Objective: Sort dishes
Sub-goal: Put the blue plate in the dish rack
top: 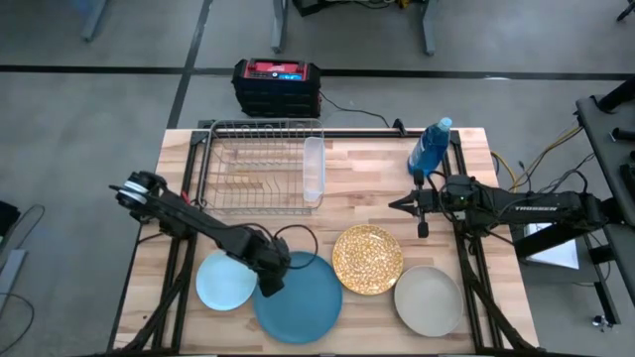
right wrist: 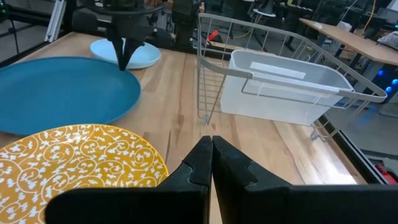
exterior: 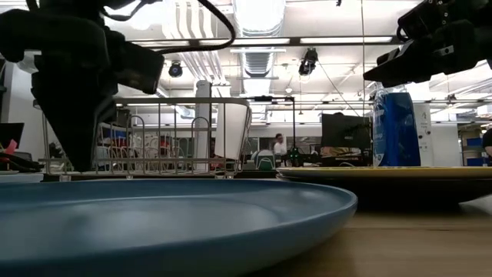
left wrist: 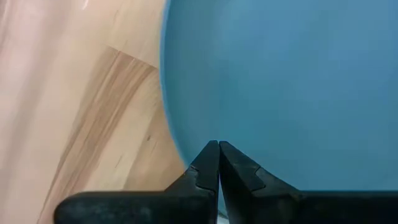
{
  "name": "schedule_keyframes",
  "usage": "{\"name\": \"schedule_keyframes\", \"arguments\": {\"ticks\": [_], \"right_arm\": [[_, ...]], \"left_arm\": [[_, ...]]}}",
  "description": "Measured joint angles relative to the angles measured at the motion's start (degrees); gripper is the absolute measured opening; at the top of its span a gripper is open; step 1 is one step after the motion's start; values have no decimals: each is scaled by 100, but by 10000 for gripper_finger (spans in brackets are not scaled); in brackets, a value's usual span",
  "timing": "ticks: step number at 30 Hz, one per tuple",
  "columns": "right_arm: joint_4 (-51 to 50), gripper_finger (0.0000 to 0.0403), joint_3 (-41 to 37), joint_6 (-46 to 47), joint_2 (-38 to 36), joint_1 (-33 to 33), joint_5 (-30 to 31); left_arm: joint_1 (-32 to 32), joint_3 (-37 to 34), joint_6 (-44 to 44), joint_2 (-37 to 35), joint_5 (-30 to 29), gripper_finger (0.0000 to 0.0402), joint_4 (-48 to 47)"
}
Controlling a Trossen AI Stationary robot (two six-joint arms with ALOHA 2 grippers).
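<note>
On the wooden table (top: 367, 174), the shut, empty left claw (top: 268, 289) stands at the large blue plate (top: 303, 302)'s rim.

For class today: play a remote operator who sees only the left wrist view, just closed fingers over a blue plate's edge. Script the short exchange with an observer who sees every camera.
Operator: Which plate is under my fingers?
Observer: The large mid-blue plate; the left gripper sits shut at its left rim, holding nothing.
Operator: What lies beside it?
Observer: The small pale blue plate on its left, the gold patterned plate on its right.
Operator: Any more dishes?
Observer: A beige-grey plate lies near the table's front right corner.
Operator: Where is the other arm?
Observer: The right gripper hangs shut above the table, just in front of the blue bottle.
</note>
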Motion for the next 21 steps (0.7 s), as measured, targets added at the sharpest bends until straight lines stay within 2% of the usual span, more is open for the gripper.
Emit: {"name": "schedule_keyframes", "arguments": {"ticks": [7, 21], "right_arm": [[-38, 2, 0, 4, 0, 2, -2], [-83, 2, 0, 7, 0, 2, -4]], "left_arm": [[0, 9, -206, 48, -45, 21, 43], [-9, -78, -183, 39, -397, 103, -9]]}}
